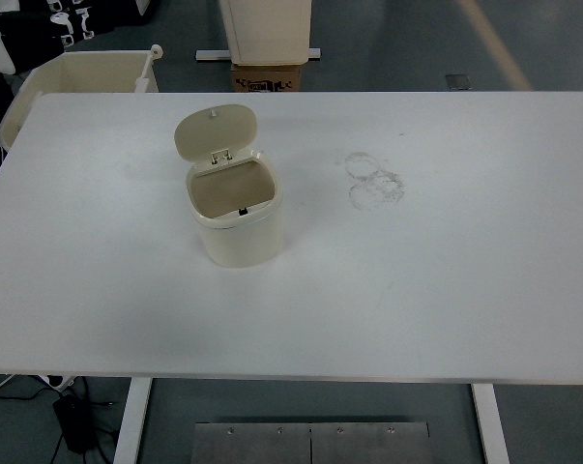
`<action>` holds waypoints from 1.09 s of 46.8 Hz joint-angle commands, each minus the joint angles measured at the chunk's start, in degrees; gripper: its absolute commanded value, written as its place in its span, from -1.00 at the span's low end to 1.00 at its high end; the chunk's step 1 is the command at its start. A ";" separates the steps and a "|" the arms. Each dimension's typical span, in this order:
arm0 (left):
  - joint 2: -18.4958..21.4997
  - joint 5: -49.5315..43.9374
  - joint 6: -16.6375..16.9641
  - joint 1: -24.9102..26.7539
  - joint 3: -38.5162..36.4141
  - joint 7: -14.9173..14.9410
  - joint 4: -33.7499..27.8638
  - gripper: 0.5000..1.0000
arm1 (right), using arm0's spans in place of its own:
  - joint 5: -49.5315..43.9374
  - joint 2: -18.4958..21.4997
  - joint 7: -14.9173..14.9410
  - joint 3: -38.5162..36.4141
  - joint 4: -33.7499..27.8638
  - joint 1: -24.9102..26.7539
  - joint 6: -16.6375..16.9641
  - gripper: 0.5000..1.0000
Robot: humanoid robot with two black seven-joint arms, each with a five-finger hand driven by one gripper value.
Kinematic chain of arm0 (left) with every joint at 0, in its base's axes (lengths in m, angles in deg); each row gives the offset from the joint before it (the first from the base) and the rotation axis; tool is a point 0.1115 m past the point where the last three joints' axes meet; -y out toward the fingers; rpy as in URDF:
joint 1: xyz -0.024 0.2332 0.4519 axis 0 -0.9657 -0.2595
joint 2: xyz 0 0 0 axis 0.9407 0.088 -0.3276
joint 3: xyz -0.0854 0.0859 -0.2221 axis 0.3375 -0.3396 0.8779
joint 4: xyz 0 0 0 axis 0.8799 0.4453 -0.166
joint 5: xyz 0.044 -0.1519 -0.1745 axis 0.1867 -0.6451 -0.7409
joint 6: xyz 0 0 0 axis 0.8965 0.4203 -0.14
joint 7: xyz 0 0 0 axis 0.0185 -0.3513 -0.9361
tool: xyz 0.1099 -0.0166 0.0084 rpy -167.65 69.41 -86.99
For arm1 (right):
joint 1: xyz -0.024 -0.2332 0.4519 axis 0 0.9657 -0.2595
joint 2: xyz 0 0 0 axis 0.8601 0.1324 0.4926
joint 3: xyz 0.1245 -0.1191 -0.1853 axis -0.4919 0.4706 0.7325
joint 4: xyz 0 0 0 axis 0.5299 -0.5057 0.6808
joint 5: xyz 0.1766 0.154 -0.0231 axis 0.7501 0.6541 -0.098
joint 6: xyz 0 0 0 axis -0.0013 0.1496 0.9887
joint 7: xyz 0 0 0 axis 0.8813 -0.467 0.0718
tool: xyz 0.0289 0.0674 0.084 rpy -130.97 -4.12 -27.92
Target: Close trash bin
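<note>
Operator, your hidden/cut-off items:
- Bench (446, 290): left and right ends run past frame edges; legs mostly hidden under top.
- Trash bin (238, 217): interior bottom in shadow, contents unreadable; lid (215, 132) shows you underside only.
- Top left corner: black-and-white robot hand (40, 24) cropped by frame, finger pose unreadable.
- Cardboard box (266, 77) beyond bench: print too small to read.
- Cream crate (78, 72): lower part hidden behind bench.

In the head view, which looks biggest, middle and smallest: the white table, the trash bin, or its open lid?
1. The white table looks biggest by far.
2. The trash bin comes next.
3. Its open lid, standing up at the back, looks smallest.
</note>
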 commanded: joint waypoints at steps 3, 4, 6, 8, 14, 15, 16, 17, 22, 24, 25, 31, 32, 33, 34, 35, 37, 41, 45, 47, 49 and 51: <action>0.01 3.38 -0.20 3.07 -1.85 2.47 -0.74 1.00 | 0.00 0.00 0.00 0.00 -0.01 0.00 0.00 0.97; 0.01 4.08 -0.20 3.77 -2.56 2.74 -1.09 1.00 | 0.00 0.00 0.00 0.00 -0.01 0.00 0.00 0.97; 0.01 5.58 -0.20 5.18 -4.05 2.83 -1.97 1.00 | 0.00 0.00 0.00 0.00 -0.01 0.00 0.00 0.97; 0.10 6.81 -0.28 6.32 -5.63 2.92 -2.93 1.00 | 0.00 0.00 0.00 0.00 -0.01 0.00 0.00 0.97; 0.10 10.06 -0.28 7.91 -7.31 2.92 -6.54 1.00 | 0.00 0.00 0.00 0.00 -0.01 0.00 0.00 0.97; 0.10 10.50 -0.28 7.91 -7.31 2.92 -7.24 1.00 | 0.00 0.00 0.00 0.00 -0.01 0.00 0.00 0.97; 0.10 11.03 -0.28 7.99 -7.31 2.92 -7.94 1.00 | 0.00 0.00 0.00 0.00 -0.01 0.00 0.00 0.97; 0.10 11.56 -0.20 8.08 -7.31 2.92 -8.56 1.00 | 0.00 0.00 0.00 0.00 -0.01 0.00 0.00 0.97; 0.01 13.23 -0.20 8.96 -7.48 2.92 -11.20 1.00 | 0.00 0.00 0.00 0.00 -0.01 0.00 0.00 0.97; -0.08 13.93 -0.20 9.22 -7.75 2.92 -11.81 1.00 | 0.00 0.00 0.00 0.00 -0.01 0.00 0.00 0.97; -0.08 14.46 -0.20 9.31 -7.92 2.92 -12.08 1.00 | 0.00 0.00 0.00 0.00 -0.01 0.00 0.00 0.97; -0.78 17.36 -0.20 9.40 -8.89 2.92 -12.87 1.00 | 0.00 0.00 0.00 0.00 -0.01 0.00 0.00 0.97; -0.78 17.62 -0.20 9.32 -8.98 2.92 -12.87 1.00 | 0.00 0.00 0.00 0.00 -0.01 0.00 0.00 0.97; -0.87 17.71 -0.20 9.14 -9.07 2.92 -12.87 1.00 | 0.00 0.00 0.00 0.00 -0.01 0.00 0.00 0.97; -0.96 17.80 -0.20 9.14 -9.15 2.92 -12.87 1.00 | 0.00 0.00 0.00 0.00 -0.01 0.00 0.00 0.97; -1.13 17.80 -0.20 9.05 -9.16 2.92 -12.87 1.00 | 0.00 0.00 0.00 0.00 -0.01 0.00 0.00 0.97; -1.74 17.89 -0.20 8.96 -9.50 2.92 -12.78 1.00 | 0.00 0.00 0.00 0.00 -0.01 0.00 0.00 0.97; -2.71 17.89 0.06 8.44 -10.30 2.92 -12.87 1.00 | 0.00 0.00 0.00 0.00 -0.01 0.00 0.00 0.97; -3.59 17.89 0.33 7.56 -10.30 2.92 -13.48 1.00 | 0.00 0.00 0.00 0.00 -0.01 0.00 0.00 0.97; -3.86 17.80 0.42 7.38 -10.30 2.92 -13.84 1.00 | 0.00 0.00 0.00 0.00 -0.01 0.00 0.00 0.97; -3.86 17.80 0.42 6.94 -10.30 2.92 -14.19 1.00 | 0.00 0.00 0.00 0.00 -0.01 0.00 0.00 0.97; -3.95 17.63 0.42 6.77 -10.21 2.92 -14.45 1.00 | 0.00 0.00 0.00 0.00 -0.01 0.00 0.00 0.97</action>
